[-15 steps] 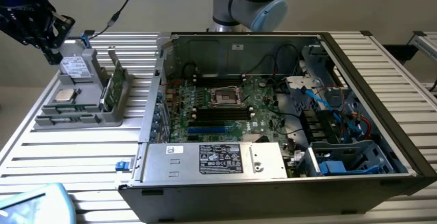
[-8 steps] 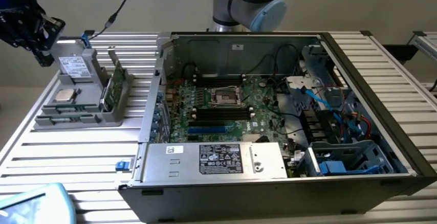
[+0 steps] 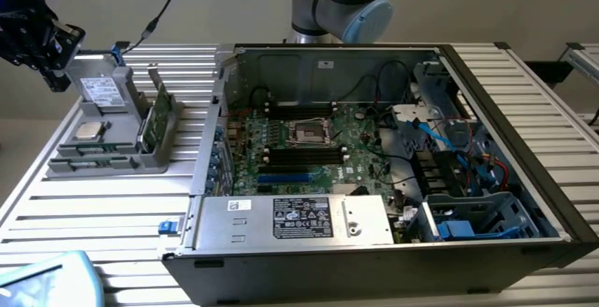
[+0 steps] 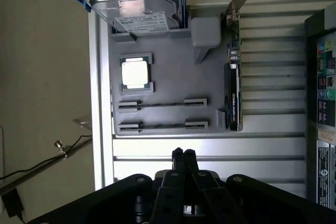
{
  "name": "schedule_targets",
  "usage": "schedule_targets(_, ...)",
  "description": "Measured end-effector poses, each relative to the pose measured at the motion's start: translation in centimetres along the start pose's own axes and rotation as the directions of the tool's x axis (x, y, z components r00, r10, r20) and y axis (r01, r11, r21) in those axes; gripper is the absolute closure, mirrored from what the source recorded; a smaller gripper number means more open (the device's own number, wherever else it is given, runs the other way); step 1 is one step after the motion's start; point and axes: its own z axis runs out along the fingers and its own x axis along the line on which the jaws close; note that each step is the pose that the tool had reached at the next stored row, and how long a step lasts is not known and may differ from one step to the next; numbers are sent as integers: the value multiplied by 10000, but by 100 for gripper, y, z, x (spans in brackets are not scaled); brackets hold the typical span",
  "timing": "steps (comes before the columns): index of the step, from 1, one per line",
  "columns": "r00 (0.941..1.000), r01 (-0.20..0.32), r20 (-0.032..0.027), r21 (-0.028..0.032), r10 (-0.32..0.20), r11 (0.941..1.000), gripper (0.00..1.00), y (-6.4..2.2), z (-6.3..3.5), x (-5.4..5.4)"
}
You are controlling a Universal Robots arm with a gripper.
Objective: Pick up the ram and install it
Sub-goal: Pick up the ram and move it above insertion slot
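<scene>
Alignment matters most for this pick: the gripper (image 4: 184,154) hovers just off the tray (image 4: 173,77), jaws pressed together on nothing. The ram (image 4: 163,126) stands edge-up in its holders along the tray's nearest edge (a second stick (image 4: 163,104) lies parallel just behind it). I'd judge a centred, square grip across its thin faces best, lifting straight up.

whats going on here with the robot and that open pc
A robot arm's black gripper, shut and holding nothing, hovers by the edge of a grey plastic parts tray on the slatted table, beside the open black computer case. Two thin ram sticks sit on edge in the tray's holders, untouched, near a square silver processor chip and a silver hard drive.
</scene>
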Motion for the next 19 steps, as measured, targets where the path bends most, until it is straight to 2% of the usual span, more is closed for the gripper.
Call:
schedule_targets(10, 10000, 25, -1, 0, -25, 10000, 89, 0, 0, 0)
schedule_targets(14, 9976, 698, -30, 43, -698, 9976, 89, 0, 0, 0)
schedule_targets(19, 9869, 1610, -75, 98, -1610, 9869, 89, 0, 0, 0)
